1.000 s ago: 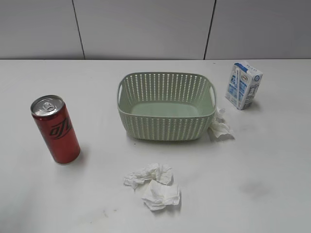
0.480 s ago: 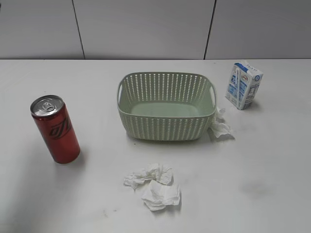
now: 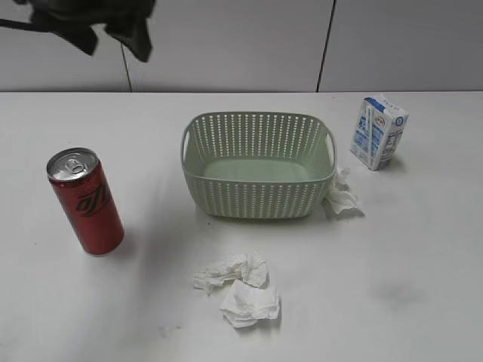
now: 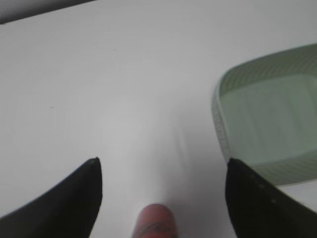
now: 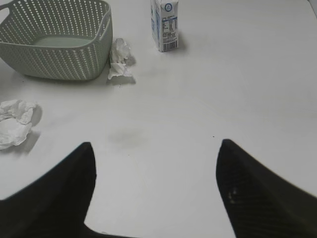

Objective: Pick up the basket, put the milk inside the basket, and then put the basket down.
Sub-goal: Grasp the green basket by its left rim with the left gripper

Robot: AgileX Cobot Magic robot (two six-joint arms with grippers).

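The pale green basket stands empty at the table's middle; it also shows in the left wrist view and the right wrist view. The white and blue milk carton stands upright to its right, also in the right wrist view. My left gripper hangs blurred at the top left, high above the table; its jaws are open and empty. My right gripper is open and empty over bare table, out of the exterior view.
A tall red soda can stands at the left, its top showing in the left wrist view. Crumpled tissues lie in front of the basket and by its right corner. A grey panelled wall runs behind.
My left gripper has come into the exterior view at the top left. The basket, milk and can have not moved.
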